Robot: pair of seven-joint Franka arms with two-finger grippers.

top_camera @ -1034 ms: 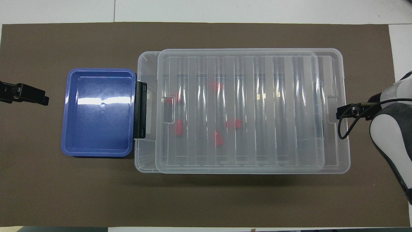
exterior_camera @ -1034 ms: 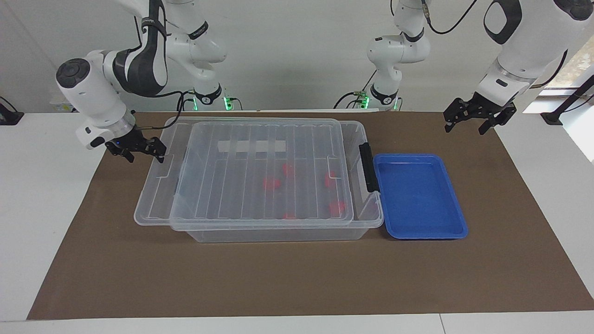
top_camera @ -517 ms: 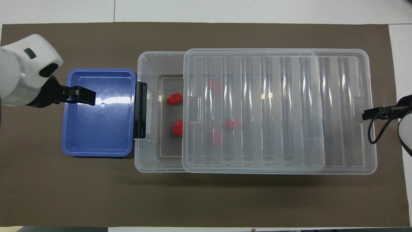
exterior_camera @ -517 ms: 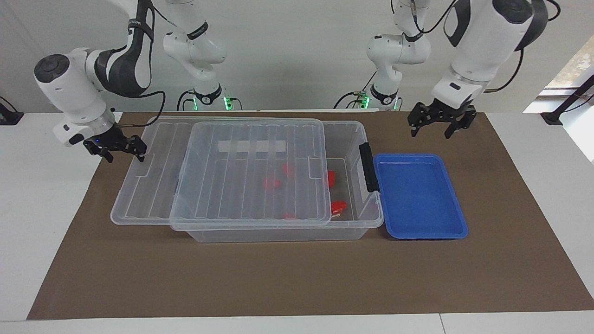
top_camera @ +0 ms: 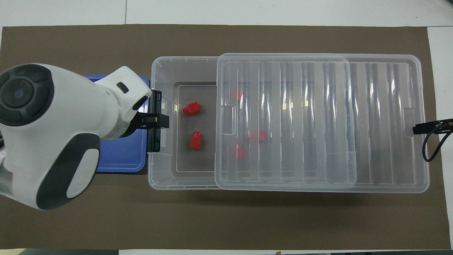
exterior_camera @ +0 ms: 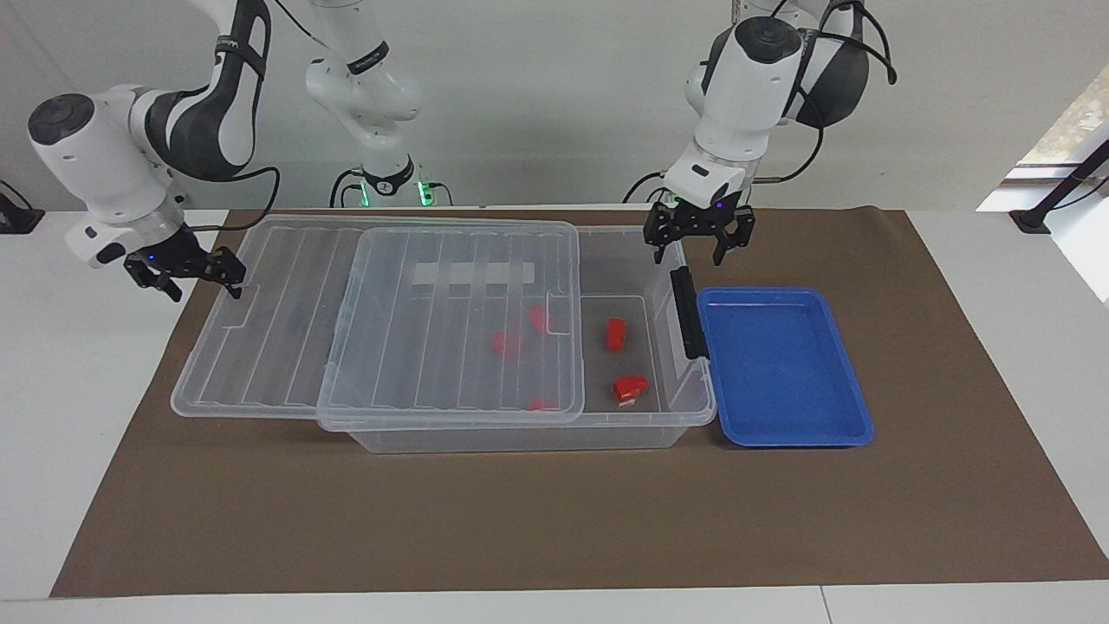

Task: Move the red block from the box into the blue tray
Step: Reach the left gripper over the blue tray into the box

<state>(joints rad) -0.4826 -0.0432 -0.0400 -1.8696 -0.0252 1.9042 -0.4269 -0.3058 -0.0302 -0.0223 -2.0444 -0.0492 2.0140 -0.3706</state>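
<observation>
Although several small bright red plastic blocks lie in the box, only two are uncovered: one red block [exterior_camera: 615, 334] [top_camera: 195, 140] and a second [exterior_camera: 630, 387] [top_camera: 191, 108] rest on the floor of the large clear plastic storage box [exterior_camera: 645, 429] [top_camera: 161, 177], at the end nearest the shallow bright blue plastic tray [exterior_camera: 784, 368] [top_camera: 122, 156]. Others are seen dimly under the ribbed clear lid [exterior_camera: 450, 325] [top_camera: 318, 120], which is slid partway off toward the right arm's end of the table. The tray is set just beside the box's black side latch [exterior_camera: 684, 312] [top_camera: 154, 122] and holds nothing.

The left gripper [exterior_camera: 698, 236] [top_camera: 155, 120] is raised over the latch end of the box, its jaws spread and empty. The right gripper [exterior_camera: 186, 273] [top_camera: 424, 128] is placed at the lid's overhanging edge; it is open, not clamped on that edge.

Several risks are judged likely. The box wall or latch could be struck on a descent made too close to the rim. A block lying aslant could be nudged aside or pinched by a corner and dropped short of the tray. The overhanging lid could tip or slide.
</observation>
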